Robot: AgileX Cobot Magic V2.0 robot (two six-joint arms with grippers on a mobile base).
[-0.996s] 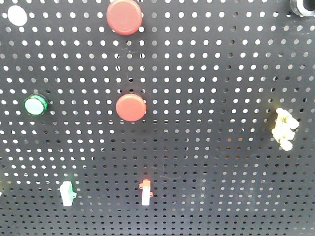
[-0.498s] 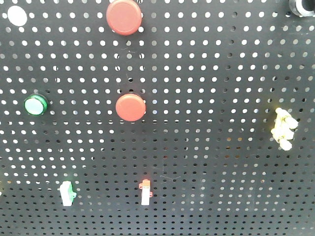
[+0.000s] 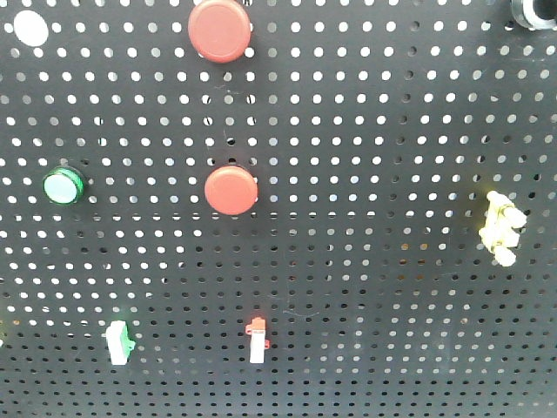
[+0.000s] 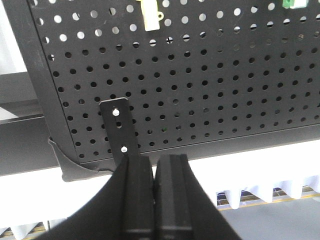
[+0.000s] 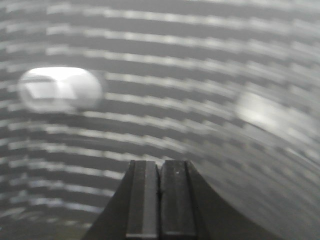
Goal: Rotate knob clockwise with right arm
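You are facing a black perforated panel [image 3: 392, 131] that is carrying everything. An upper red button [image 3: 219, 29] and a lower red button [image 3: 231, 191] are sitting one above the other, with a green button [image 3: 63, 185] well left of the lower. Near the bottom, 2 switches are standing apart: a green-marked white switch [image 3: 117, 340] and a red-topped white switch [image 3: 256, 340]. A pale yellow part [image 3: 502, 228] is sitting at the right, and the knob [image 3: 528, 10] is showing, cut off, at the top right corner.

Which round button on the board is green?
The green button, far left, level with the lower red button. It is smaller than that one and the upper red button, and only it has a pale, shiny face.
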